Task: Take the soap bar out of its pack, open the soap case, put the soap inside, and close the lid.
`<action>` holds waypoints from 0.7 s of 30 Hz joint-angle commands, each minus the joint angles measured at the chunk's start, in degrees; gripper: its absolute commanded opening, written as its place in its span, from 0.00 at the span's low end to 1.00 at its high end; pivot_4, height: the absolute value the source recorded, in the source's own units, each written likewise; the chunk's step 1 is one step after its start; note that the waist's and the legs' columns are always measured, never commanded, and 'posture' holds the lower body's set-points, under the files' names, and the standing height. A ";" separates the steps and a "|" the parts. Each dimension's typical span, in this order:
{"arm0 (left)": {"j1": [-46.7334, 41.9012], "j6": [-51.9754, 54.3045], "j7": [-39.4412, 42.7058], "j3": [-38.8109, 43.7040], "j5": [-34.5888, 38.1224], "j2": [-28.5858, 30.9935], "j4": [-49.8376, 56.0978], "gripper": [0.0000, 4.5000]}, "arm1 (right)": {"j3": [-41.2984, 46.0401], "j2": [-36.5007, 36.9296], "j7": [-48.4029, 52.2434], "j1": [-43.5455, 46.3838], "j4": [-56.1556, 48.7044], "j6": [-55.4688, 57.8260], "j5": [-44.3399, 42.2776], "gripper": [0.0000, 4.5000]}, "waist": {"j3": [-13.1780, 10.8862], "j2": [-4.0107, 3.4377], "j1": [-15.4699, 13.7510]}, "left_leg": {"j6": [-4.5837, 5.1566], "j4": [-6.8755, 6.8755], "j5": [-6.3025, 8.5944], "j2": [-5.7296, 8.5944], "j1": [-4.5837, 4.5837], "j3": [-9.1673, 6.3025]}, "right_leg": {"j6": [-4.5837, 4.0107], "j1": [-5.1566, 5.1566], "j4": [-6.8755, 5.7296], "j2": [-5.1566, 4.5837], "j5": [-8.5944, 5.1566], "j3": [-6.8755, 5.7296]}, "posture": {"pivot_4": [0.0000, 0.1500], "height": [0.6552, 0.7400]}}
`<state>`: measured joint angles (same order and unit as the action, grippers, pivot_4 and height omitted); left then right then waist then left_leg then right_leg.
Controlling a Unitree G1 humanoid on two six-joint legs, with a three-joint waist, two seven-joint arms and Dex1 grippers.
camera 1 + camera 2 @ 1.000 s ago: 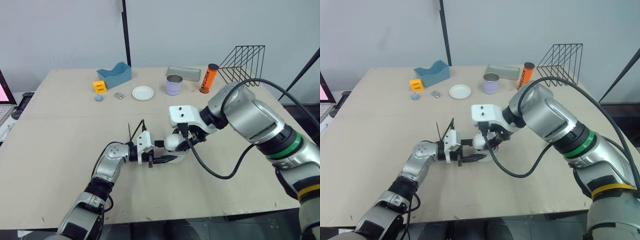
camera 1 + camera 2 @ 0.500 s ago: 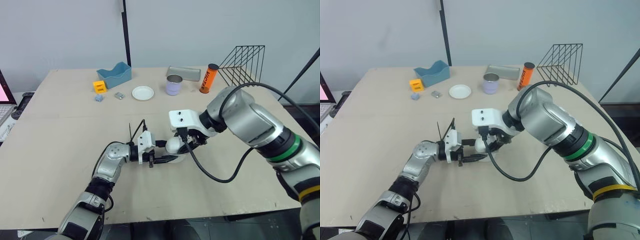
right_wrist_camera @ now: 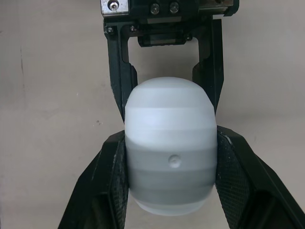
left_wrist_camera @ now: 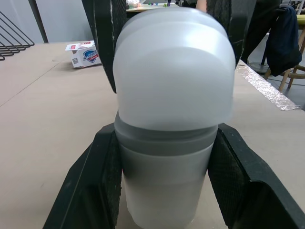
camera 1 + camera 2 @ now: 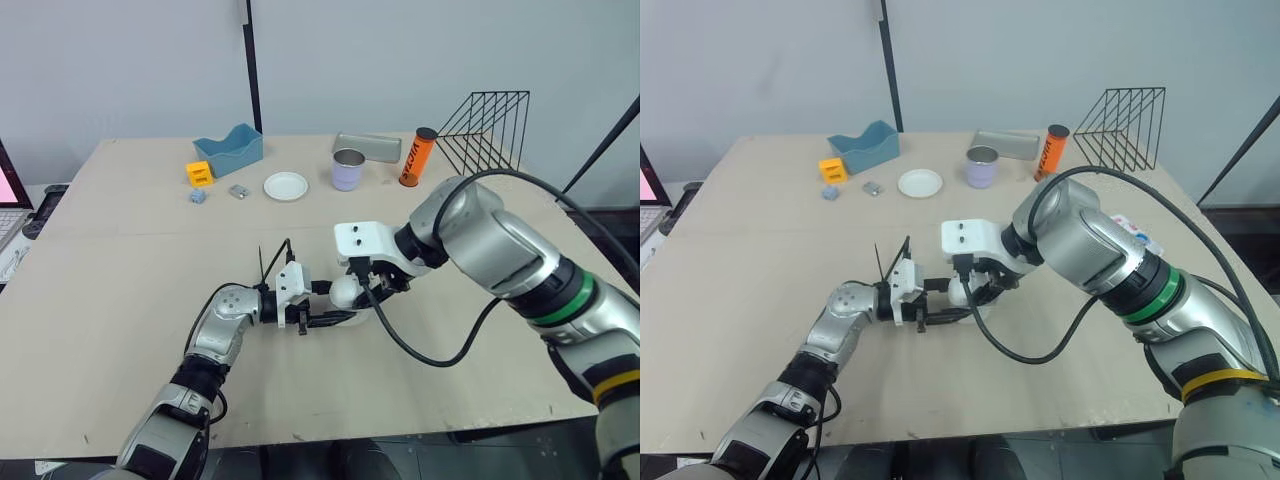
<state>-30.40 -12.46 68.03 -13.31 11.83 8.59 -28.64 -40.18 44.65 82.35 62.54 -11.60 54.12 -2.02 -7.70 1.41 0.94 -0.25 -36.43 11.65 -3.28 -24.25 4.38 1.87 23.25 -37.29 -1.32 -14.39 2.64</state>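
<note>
Since 1.0 s ago: right wrist block has sunk a little, forearm shifting slightly toward 9 o'clock. This uncovers the soap pack (image 5: 1134, 232) on the table (image 5: 120, 260).

Right gripper (image 3: 170, 143): fingers closed partway, pads pressed on both flanks of the soap case (image 5: 346, 291).
Left gripper (image 4: 167, 138): same, clamped on the case from the opposite end, its fingers interleaved with the right's.

Case: near table centre, translucent white, grey band between lid and base, the two halves together. Contents: cannot tell.

Outward from the case:
- pack at 3 o'clock, well apart, beyond the right arm
- lilac cup (image 5: 348, 169) at 12
- white plate (image 5: 286, 186) at 11
- blue bin (image 5: 230, 149) and orange block (image 5: 199, 173) at 10
- orange tube (image 5: 418, 156) and wire rack (image 5: 487, 125) at 1
</note>
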 commanded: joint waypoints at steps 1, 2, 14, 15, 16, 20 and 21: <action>-0.57 0.44 0.25 -1.01 -0.81 -0.22 -0.43 0.44 | -0.27 0.26 0.18 0.04 -0.54 -0.57 0.33 0.42 | 0.00 0.00 0.00 | 0.00 0.00 0.00 0.00 0.00 0.00 | 0.00 0.00 0.00 0.00 0.00 0.00 | 1.00 0.99; -0.58 0.41 0.25 -0.99 -0.82 -0.24 -0.47 0.44 | -0.34 0.35 0.15 -0.04 -0.31 -0.78 0.49 0.42 | 0.00 0.00 0.00 | 0.00 0.00 0.00 0.00 0.00 0.00 | 0.00 0.00 0.00 0.00 0.00 0.00 | 1.00 0.99; -0.54 0.39 0.01 -0.85 -0.90 -0.18 -0.43 0.44 | -0.39 0.20 0.34 -0.11 -0.01 -0.98 0.35 0.42 | 0.00 0.00 0.00 | 0.00 0.00 0.00 0.00 0.00 0.00 | 0.00 0.00 0.00 0.00 0.00 0.00 | 1.00 0.99; -0.52 0.39 -0.02 -0.82 -0.91 -0.15 -0.44 0.44 | -0.46 0.38 0.44 -0.19 -0.01 -1.22 0.44 0.42 | 0.00 0.00 0.00 | 0.00 0.00 0.00 0.00 0.00 0.00 | 0.00 0.00 0.00 0.00 0.00 0.00 | 1.00 0.99; -0.49 0.37 -0.03 -0.79 -0.91 -0.11 -0.44 0.44 | -0.47 0.49 0.47 -0.22 0.11 -1.37 0.52 0.42 | 0.00 0.00 0.00 | 0.00 0.00 0.00 0.00 0.00 0.00 | 0.00 0.00 0.00 0.00 0.00 0.00 | 1.00 0.99; -0.31 0.44 -0.05 -0.70 -0.89 0.04 -0.32 0.44 | -0.47 0.72 0.60 -0.09 0.23 -1.28 0.64 0.42 | 0.00 0.00 0.00 | 0.00 0.00 0.00 0.00 0.00 0.00 | 0.00 0.00 0.00 0.00 0.00 0.00 | 1.00 0.99; -0.30 0.45 -0.05 -0.70 -0.89 0.05 -0.29 0.44 | -0.44 0.74 0.68 -0.12 0.17 -1.32 0.59 0.42 | 0.00 0.00 0.00 | 0.00 0.00 0.00 0.00 0.00 0.00 | 0.00 0.00 0.00 0.00 0.00 0.00 | 1.00 0.99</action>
<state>-30.58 -12.43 67.98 -13.17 11.72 8.63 -28.71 -40.29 44.74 82.63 62.53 -11.15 53.09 -1.92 -7.70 1.42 0.95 -0.25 -36.43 11.65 -3.29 -24.25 4.38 1.87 23.24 -37.29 -1.32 -14.39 2.64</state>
